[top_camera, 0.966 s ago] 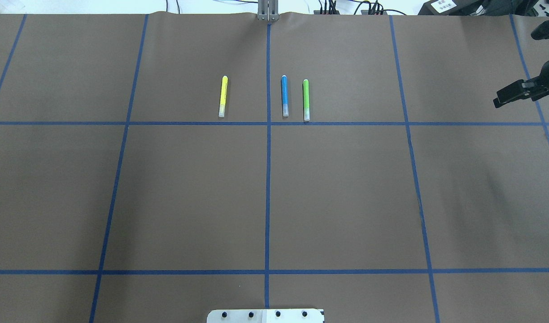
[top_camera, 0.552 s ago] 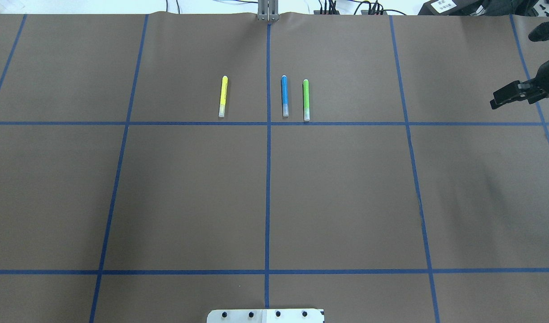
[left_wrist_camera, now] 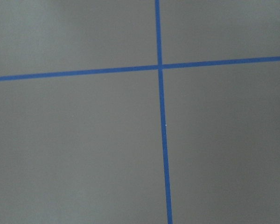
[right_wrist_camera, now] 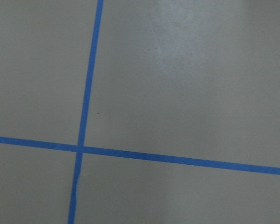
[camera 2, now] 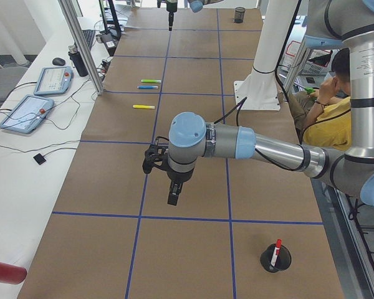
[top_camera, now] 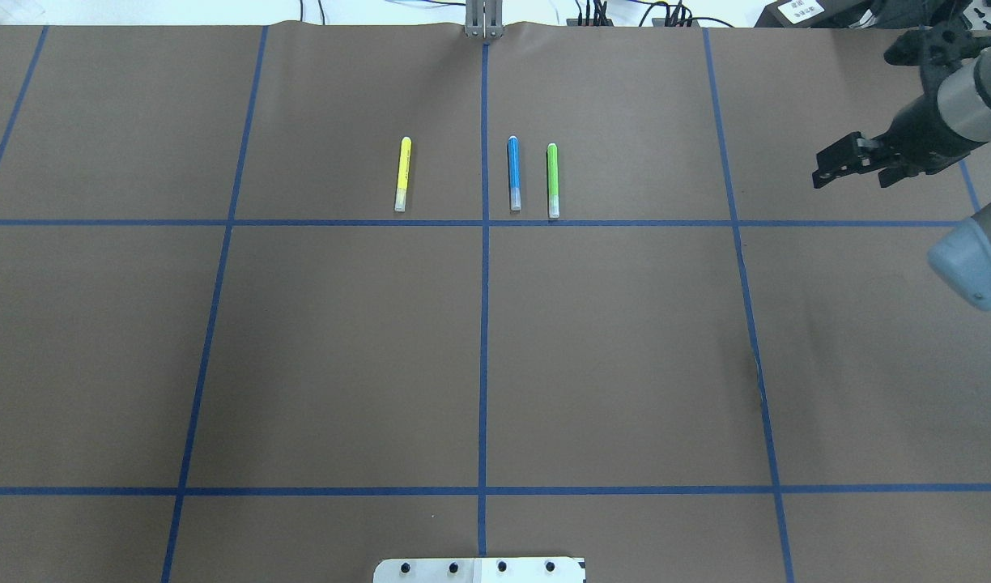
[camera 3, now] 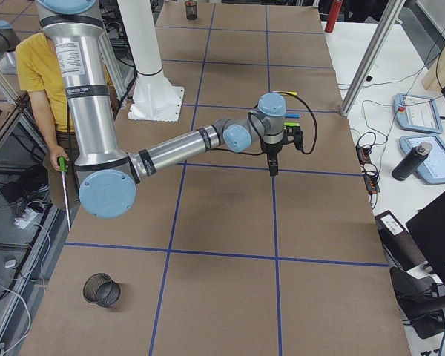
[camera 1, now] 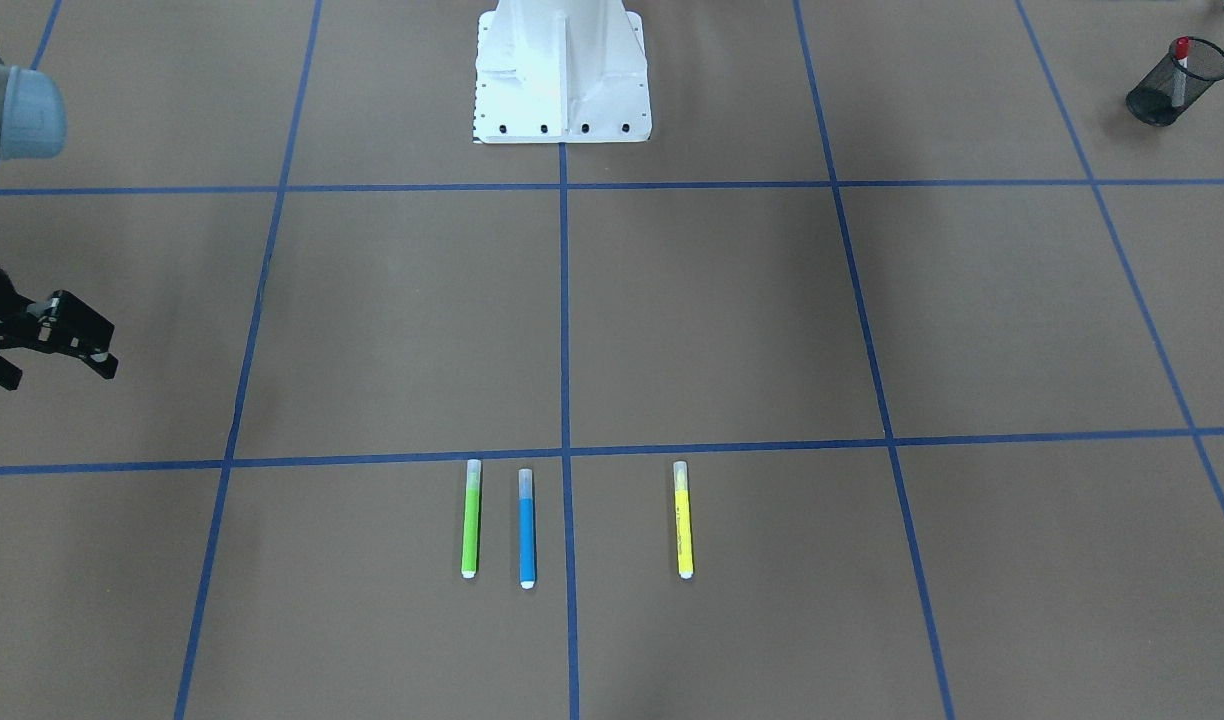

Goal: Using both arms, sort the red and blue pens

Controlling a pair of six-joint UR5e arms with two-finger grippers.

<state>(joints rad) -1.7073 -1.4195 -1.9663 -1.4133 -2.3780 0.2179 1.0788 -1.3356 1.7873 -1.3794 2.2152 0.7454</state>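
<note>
The right pincer (top_camera: 853,162) has slid further inward; the blue pen (top_camera: 512,172) lies unmoved.

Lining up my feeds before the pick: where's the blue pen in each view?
Front-facing: blue pen lower centre.
Overhead: blue pen upper centre.
Exterior left: blue pen far up the table, left of centre.
Exterior right: blue pen only a sliver, behind the right arm.
Left wrist: not in it.
Right wrist: not in it.
Landmark: yellow pen, lying parallel to it, in all four exterior views.
</note>
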